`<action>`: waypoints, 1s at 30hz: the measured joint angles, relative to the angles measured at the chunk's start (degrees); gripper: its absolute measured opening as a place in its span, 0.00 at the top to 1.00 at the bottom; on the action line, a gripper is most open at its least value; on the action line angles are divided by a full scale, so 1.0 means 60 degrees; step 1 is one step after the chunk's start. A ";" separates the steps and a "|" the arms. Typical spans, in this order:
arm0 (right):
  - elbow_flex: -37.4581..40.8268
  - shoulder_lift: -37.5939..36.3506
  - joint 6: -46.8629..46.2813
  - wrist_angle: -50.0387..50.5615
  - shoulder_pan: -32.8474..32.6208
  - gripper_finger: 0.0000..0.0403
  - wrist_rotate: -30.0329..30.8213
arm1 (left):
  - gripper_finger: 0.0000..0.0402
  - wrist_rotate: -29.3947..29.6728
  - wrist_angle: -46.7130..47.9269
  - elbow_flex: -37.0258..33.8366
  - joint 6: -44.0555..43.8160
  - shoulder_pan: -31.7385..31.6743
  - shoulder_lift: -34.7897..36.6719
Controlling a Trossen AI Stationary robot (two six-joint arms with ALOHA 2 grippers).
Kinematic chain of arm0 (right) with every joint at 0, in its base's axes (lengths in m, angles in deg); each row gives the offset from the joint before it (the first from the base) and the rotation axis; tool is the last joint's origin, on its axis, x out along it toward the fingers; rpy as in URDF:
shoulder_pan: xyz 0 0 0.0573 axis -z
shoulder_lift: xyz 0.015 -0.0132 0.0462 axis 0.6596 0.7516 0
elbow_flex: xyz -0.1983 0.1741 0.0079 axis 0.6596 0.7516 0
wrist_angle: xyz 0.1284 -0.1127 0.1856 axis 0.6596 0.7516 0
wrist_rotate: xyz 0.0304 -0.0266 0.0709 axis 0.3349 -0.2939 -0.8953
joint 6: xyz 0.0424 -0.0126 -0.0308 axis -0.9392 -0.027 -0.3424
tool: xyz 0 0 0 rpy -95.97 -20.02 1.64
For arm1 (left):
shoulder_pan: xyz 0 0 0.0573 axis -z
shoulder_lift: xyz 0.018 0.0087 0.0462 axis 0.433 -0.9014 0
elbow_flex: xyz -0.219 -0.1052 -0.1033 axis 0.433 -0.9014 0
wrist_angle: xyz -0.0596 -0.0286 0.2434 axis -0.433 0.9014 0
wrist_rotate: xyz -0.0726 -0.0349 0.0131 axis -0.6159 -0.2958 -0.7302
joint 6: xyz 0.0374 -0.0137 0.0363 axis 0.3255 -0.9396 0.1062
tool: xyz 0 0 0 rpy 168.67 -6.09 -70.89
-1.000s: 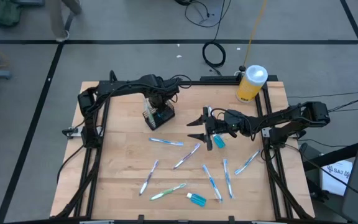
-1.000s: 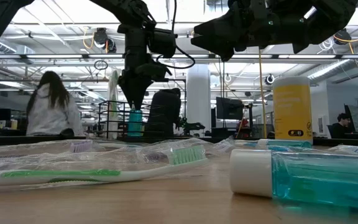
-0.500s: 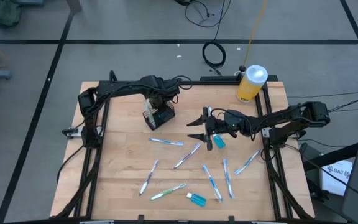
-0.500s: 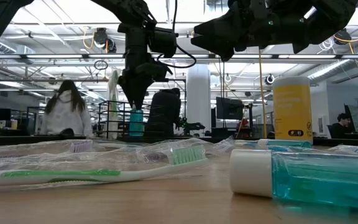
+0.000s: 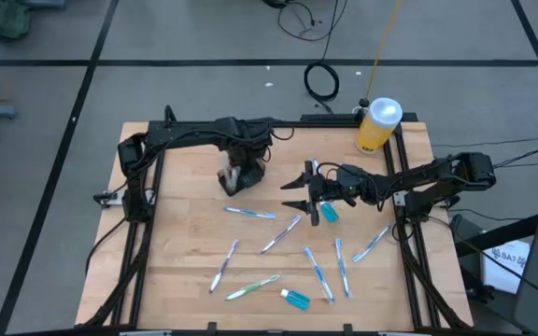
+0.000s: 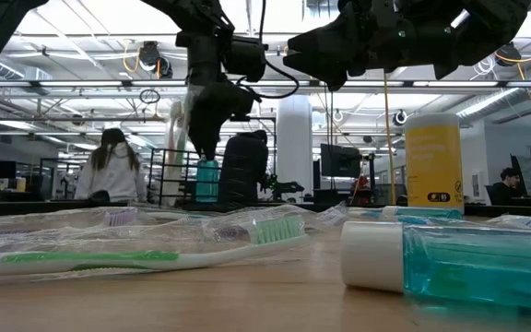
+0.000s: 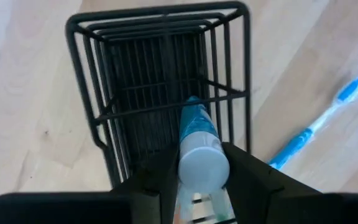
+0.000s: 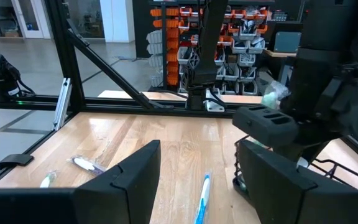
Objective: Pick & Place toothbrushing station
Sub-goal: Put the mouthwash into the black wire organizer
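On the wooden surface [image 5: 185, 233], the left end effector [image 7: 194, 180] clamps a blue tube [image 7: 199, 140] over the caddy [image 7: 160, 68]; right end effector [image 5: 299, 194] apart.

The left pincer [image 5: 234, 174] and its arm cover the wire caddy [image 7: 160, 93] from above; a small blue bottle [image 7: 199, 146] between its fingers covers only a small part of the caddy's open top. The right pincer [image 5: 299, 195], fingers spread, hangs over mid-surface beside another small blue bottle [image 5: 329, 213]. Wrapped toothbrushes [image 5: 250, 213] scatter across the near half of the surface [image 5: 180, 233]. A tall yellow bottle [image 5: 377, 125] blocks the far right corner. Bare wood lies along the left side.
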State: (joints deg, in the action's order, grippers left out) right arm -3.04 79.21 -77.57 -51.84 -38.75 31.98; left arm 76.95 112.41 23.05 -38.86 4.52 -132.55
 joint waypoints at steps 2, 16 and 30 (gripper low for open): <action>0.0000 0.0000 0.0011 0.0000 0.0001 0.49 0.0000 | 0.70 0.0067 0.0012 0.0000 -0.0018 -0.0025 0.0000; 0.0000 0.0000 0.0022 0.0000 0.0000 0.49 0.0000 | 0.53 0.0447 0.0016 0.0000 0.0227 -0.0035 0.0000; 0.0000 0.0000 0.0025 0.0000 0.0000 0.49 0.0000 | 0.53 0.0447 0.0717 0.0000 0.0475 -0.0035 0.0234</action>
State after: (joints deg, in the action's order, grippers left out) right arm -3.04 79.21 -77.42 -51.84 -38.75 31.98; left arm 79.63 116.72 23.05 -36.01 4.32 -131.15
